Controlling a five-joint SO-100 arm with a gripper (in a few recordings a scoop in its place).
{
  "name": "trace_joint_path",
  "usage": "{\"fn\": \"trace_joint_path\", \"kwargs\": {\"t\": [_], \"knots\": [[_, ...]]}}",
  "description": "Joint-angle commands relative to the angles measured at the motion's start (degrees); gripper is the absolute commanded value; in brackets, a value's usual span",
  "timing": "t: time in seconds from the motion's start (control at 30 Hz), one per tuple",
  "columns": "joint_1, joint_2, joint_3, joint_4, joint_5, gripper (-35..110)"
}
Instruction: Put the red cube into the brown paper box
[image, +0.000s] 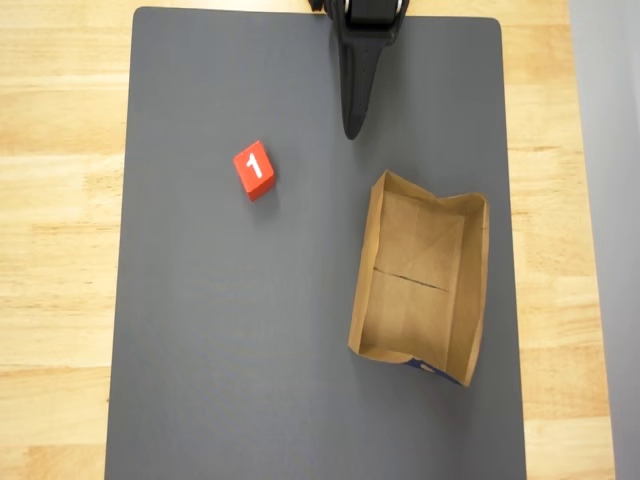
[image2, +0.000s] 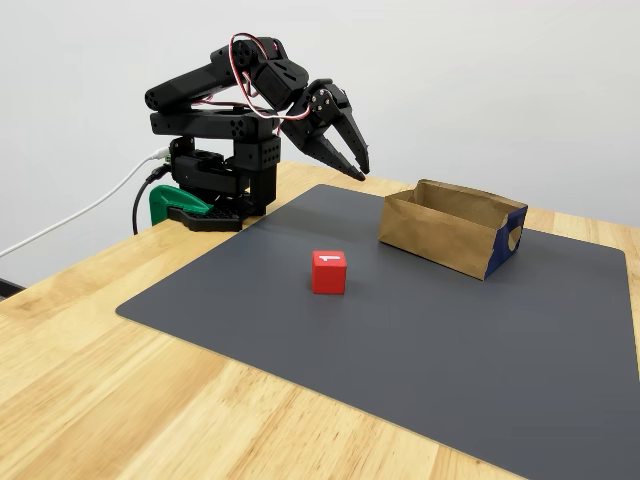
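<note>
So, overhead view: red cube (image: 254, 170) sits alone on the grey mat (image: 230, 330), left of the brown paper box (image: 420, 275), well apart. Gripper (image: 351, 125) above both, fingers look nearly together.

Fixed view: gripper (image2: 355, 160) raised off the mat, narrow gap, empty. Cube looks small, stiff, prob. light w/ smooth faces; pinch two opposite sides. Box thin paper, prob. shifts easily.
</note>
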Motion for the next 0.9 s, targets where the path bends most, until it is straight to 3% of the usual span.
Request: {"fn": "trace_joint_path", "kwargs": {"t": [0.0,0.87], "knots": [[0.4,-0.2,0.0,0.4,-1.0,0],[2.2,-0.2,0.0,0.4,1.3,3]]}}
